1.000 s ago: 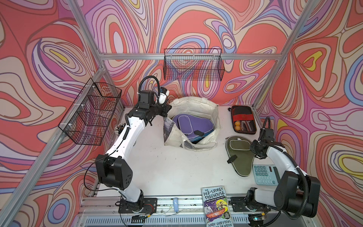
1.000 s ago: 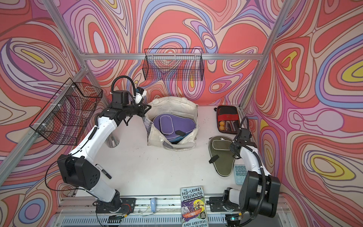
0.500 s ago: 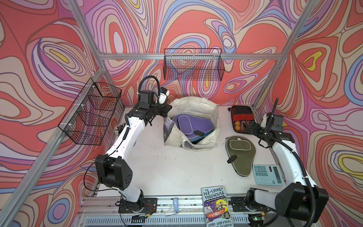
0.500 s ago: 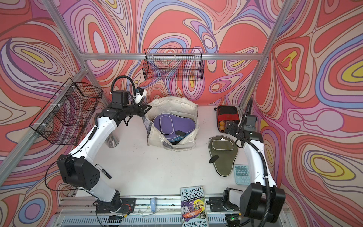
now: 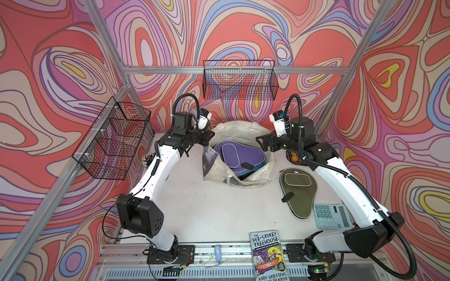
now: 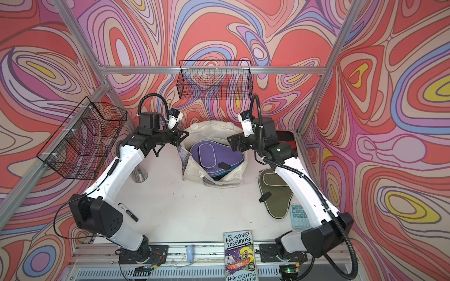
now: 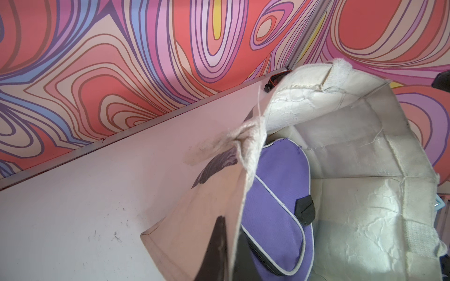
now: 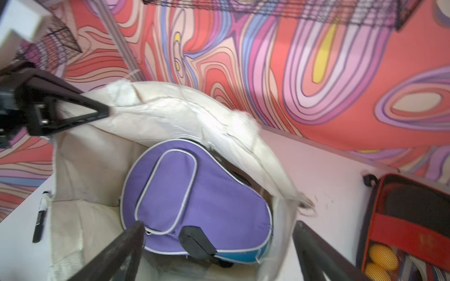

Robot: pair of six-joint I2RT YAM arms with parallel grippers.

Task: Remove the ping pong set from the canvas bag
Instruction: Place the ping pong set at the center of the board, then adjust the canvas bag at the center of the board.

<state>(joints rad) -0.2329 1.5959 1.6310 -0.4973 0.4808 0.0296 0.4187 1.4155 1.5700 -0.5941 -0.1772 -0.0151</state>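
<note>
The job is partly done: 2 pieces of the ping pong set already lie out on the worktop (image 5: 207, 206). These are an olive paddle cover (image 5: 298, 192), flat beside the pale blue calculator (image 5: 332, 215), and a black-edged case (image 8: 409, 226) showing a red paddle and orange balls (image 8: 383, 254), near the back corner and largely hidden under the right arm in both top views. The canvas bag (image 5: 239, 125) stands open at the back of the worktop, between the 2 arms, and it is not empty. A purple paddle cover (image 5: 235, 154) lies uppermost inside, with a blue cover (image 8: 246, 256) peeking out from under it. Whether more lies below those 2 cannot be told, as the bottom of the bag is dark. The left tool (image 5: 211, 136) is pressed together on the bag's rim, pinching a bunch of cream cloth and holding that side up so the mouth gapes. The right tool (image 5: 263, 145) is spread wide and grips nothing; it hangs over the opposite rim, its fingers (image 8: 126, 245) framing the purple cover in the right wrist view. I judge the purple cover to be next out, then the blue one — so at least 2 removals remain.
</note>
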